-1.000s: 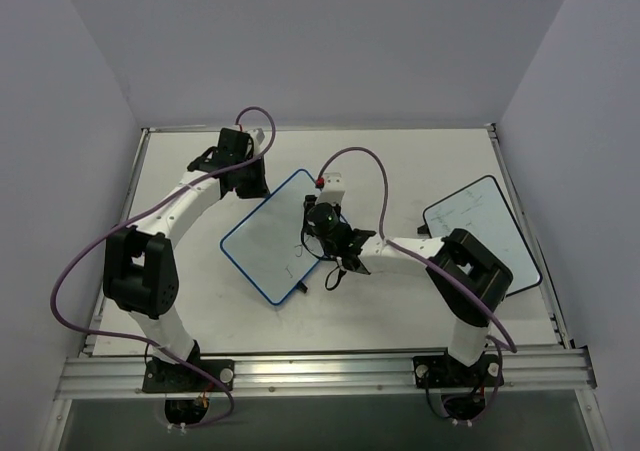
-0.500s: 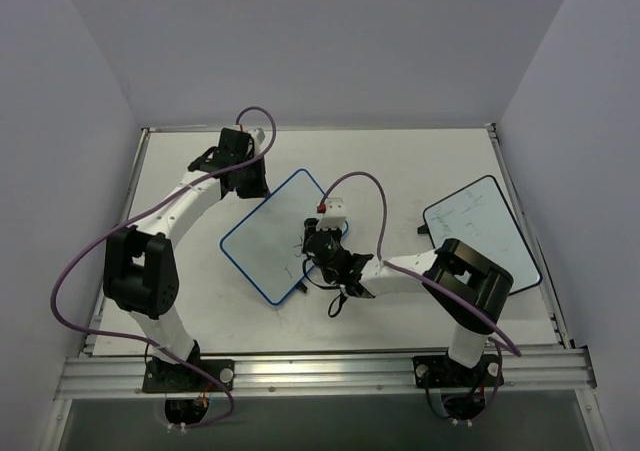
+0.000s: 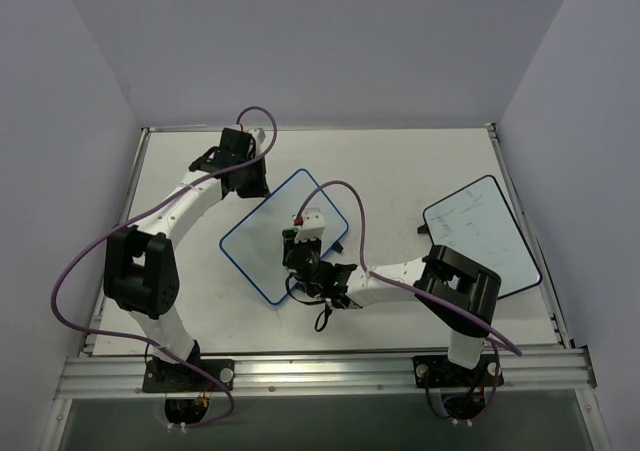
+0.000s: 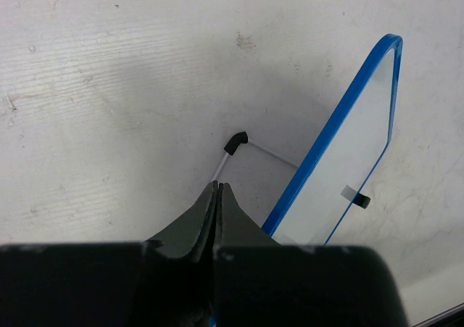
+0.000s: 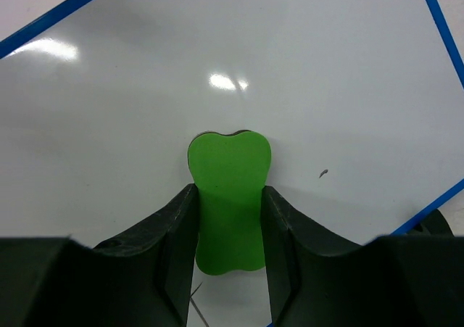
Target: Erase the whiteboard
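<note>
The whiteboard, white with a thin blue frame, lies tilted at the table's middle. My right gripper is over its near right part, shut on a green eraser that lies flat against the board's surface. A small black mark shows just right of the eraser, and thin lines run under its near end. My left gripper is at the board's far left corner, shut and empty by the thin wire stand with a black foot. The blue edge rises beside it.
A second white board with a black frame lies at the right of the table, partly under the right arm's elbow. Purple cables loop over both arms. Raised rails edge the table on the near side.
My right gripper has slid the green eraser left and nearer across the whiteboard, over where scribbles showed. The left arm has not moved.
</note>
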